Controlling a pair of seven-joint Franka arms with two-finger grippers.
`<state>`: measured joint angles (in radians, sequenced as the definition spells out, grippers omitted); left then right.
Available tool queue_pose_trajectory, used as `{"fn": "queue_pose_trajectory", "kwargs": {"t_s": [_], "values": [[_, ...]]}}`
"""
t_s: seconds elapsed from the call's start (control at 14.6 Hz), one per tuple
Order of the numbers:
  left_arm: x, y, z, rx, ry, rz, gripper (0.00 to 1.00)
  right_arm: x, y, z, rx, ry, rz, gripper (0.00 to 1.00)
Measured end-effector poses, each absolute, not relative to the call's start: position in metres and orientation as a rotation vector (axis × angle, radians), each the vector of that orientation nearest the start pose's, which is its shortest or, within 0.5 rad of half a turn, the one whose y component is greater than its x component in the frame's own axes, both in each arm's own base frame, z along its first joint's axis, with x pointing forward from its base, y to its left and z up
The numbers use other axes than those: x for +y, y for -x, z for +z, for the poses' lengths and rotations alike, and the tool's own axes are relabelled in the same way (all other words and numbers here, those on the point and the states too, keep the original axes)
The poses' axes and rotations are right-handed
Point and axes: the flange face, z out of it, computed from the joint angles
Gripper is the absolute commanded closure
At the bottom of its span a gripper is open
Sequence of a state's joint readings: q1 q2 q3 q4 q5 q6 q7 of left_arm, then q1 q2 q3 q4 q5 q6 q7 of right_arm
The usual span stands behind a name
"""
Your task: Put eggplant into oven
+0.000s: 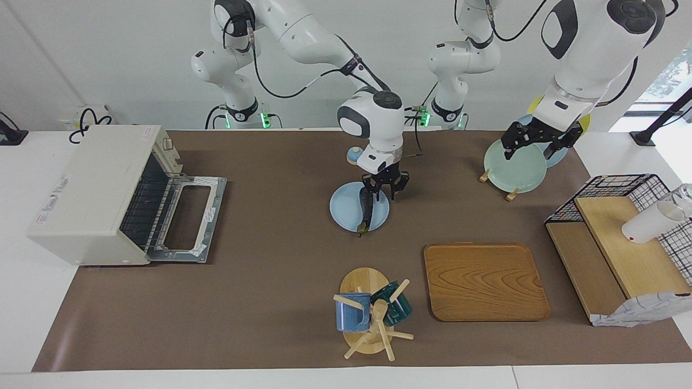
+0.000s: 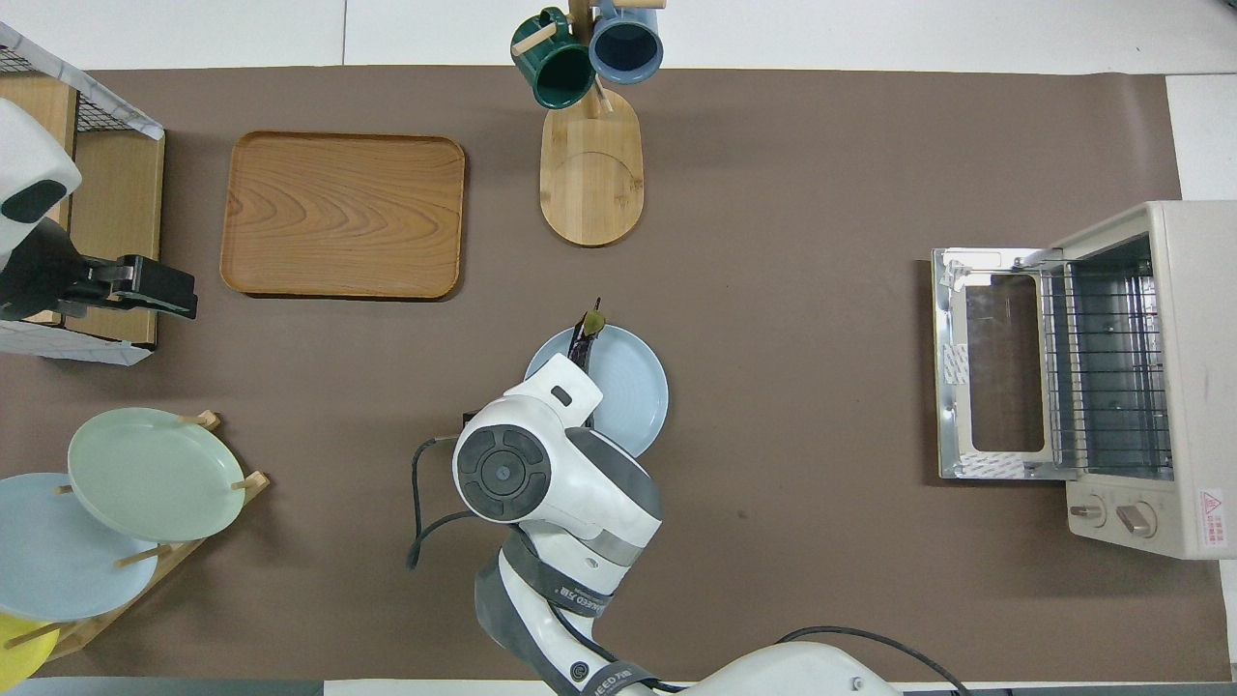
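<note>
**Right gripper down at the eggplant, oven door already open**

From the facing view, I have the right gripper (image 1: 385, 189) low over the pale blue plate (image 1: 346, 215) in the middle of the table, its fingers straddling the end of the eggplant (image 1: 366, 212) that lies nearer the robots. The fingers look parted around that end — whether they have closed on it yet I cannot tell. The eggplant lies lengthwise on the plate, its green stem end poking just past the rim on the side away from the robots. The oven (image 1: 86, 194) sits at the right arm's end of the table, its door dropped flat and the wire rack showing. The left gripper (image 1: 532, 143) waits high up at the other end; it holds nothing that I can see, but I cannot read how far open its fingers are.

From the overhead view, the right arm's wrist covers most of the eggplant (image 2: 586, 333); only the stem end shows at the plate's (image 2: 633, 387) edge. The oven (image 2: 1150, 377) mouth is open toward the plate, well apart from it.

I judge the eggplant light, fairly firm but smooth-skinned and slippery — and thin, so the fingers must close far. A hold at one end will let it droop or pivot; I would rather take it nearer the middle, across its width, and carry it level onto the rack.
</note>
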<state>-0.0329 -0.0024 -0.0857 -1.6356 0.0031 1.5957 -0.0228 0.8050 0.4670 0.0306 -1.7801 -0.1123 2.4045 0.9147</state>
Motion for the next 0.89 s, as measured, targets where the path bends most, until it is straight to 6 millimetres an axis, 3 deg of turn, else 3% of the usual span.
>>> {"fn": "queue_pose_trajectory", "kwargs": {"t_s": [0.55,0.62,0.82,0.89], "values": [[-0.072,-0.55,0.59,0.153,3.169,0.086,0.0,0.494,-0.445,0.301,-0.002,3.038,-0.244,0.61],[-0.072,-0.55,0.59,0.153,3.169,0.086,0.0,0.495,-0.443,0.299,-0.008,3.039,-0.239,0.64],[-0.072,-0.55,0.59,0.151,3.169,0.087,0.0,0.504,-0.432,0.3,-0.038,3.051,-0.222,1.0],[-0.072,-0.55,0.59,0.151,3.169,0.087,0.0,0.505,-0.431,0.303,-0.042,3.058,-0.217,1.0]]}}
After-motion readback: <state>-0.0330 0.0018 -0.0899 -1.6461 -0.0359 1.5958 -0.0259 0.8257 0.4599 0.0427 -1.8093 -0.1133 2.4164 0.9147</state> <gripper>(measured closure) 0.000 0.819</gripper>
